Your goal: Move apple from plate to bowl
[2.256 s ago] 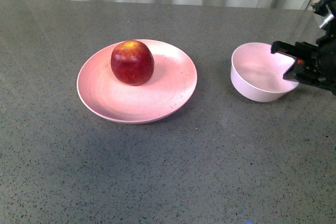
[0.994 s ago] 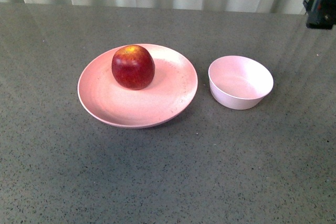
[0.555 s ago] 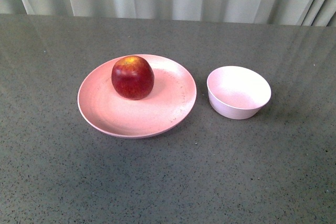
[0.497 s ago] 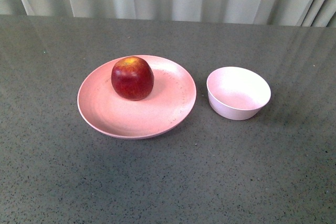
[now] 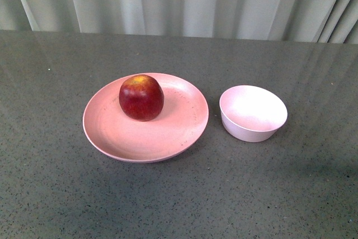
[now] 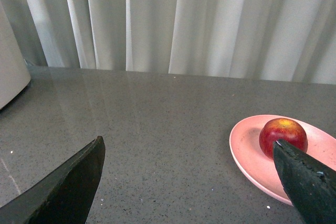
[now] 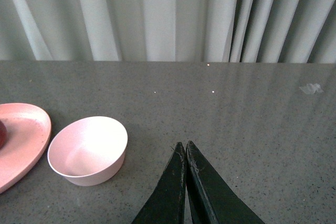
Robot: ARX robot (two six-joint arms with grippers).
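The left gripper has its 2 fingers wide apart, the right gripper has its own pressed together; both are empty. The round dark red apple sits on the wide salmon-pink plate, near the small pale pink bowl. If 1 finger touches first, the apple may roll; an off-centre release could tip the bowl.

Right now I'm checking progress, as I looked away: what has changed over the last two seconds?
The bowl slid left, nearer the plate. The right tool, then at the bowl's rim, has left the front view and is shut, clear of the bowl. The apple stayed on the plate.
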